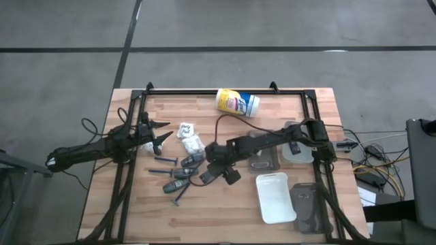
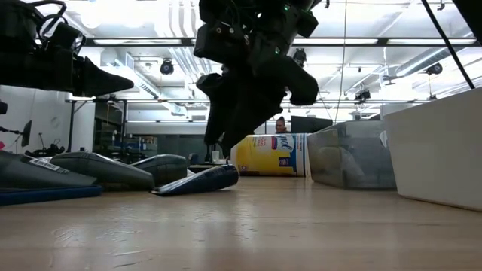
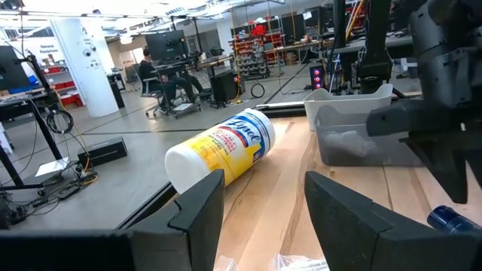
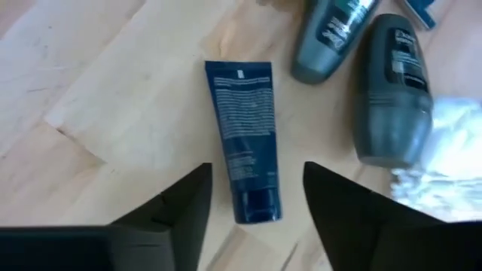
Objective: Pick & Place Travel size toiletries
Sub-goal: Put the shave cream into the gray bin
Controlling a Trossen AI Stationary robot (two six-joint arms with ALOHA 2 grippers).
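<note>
The right gripper [image 1: 216,163] hovered over a dark blue tube mid-table [image 1: 225,218]; the left gripper [image 1: 162,133] waited beside white packets [image 1: 189,138]. A yellow canister [image 1: 237,103] lay near the far edge.

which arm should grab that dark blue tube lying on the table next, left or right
Right. The right gripper hangs open directly over the dark blue tube, which lies between its fingers' line. The left gripper waits open off to the left side.
</note>
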